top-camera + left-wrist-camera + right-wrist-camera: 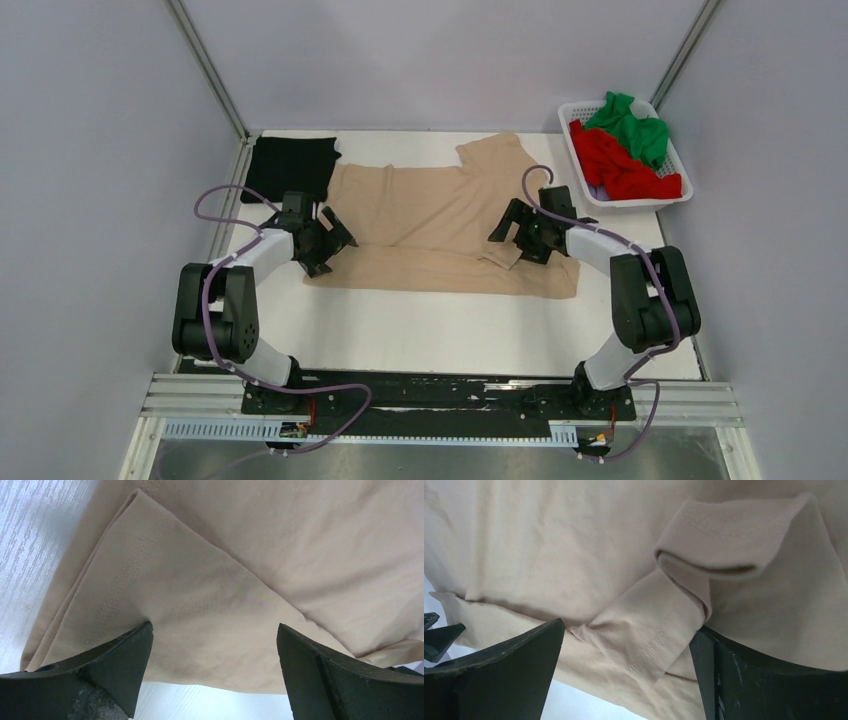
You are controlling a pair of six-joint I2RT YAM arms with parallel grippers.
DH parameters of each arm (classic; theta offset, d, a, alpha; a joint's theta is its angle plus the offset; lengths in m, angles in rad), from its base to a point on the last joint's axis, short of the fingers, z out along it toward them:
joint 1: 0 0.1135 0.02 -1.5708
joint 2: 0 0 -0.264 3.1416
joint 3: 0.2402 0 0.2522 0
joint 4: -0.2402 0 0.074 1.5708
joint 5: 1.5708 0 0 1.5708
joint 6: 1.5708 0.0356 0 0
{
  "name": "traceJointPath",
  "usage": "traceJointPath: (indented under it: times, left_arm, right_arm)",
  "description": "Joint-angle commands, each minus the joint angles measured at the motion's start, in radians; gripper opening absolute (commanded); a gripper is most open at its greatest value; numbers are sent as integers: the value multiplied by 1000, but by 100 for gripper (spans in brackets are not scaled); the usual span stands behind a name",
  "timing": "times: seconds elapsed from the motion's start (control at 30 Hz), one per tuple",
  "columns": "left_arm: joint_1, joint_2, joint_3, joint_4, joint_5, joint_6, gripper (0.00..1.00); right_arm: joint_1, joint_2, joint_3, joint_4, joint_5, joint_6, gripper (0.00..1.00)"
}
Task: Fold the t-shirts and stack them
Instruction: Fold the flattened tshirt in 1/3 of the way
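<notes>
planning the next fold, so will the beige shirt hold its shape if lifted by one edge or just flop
Probably floppy: the beige t-shirt lies flat with soft creases, and its sleeve has curled over on itself. Likely light: the folded corner looks thin. Pushed, it would probably bunch rather than slide as one piece.

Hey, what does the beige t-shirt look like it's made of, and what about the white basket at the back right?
The beige t-shirt looks like soft, matte cloth, possibly a cotton-type knit. It creases and folds limply, and its hems show double rows of stitching. The white basket is probably rigid moulded plastic with a smooth, slightly shiny finish. Its walls are evenly slatted and hold their shape around the clothes.
</notes>
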Motion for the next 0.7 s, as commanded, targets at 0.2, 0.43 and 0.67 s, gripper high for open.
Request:
traceJointPath:
  times: [0.2,0.43,0.67]
  left_arm:
    - [3,10,16,-2,-36,24,100]
    - [2,-28,41,-50,-63,17,100]
    - [0,-62,41,-39,-47,25,100]
  right_arm:
    - [66,166,285,58,40,63,100]
    - [64,213,404,32,182,297,100]
    - [64,52,303,-7,254,190,100]
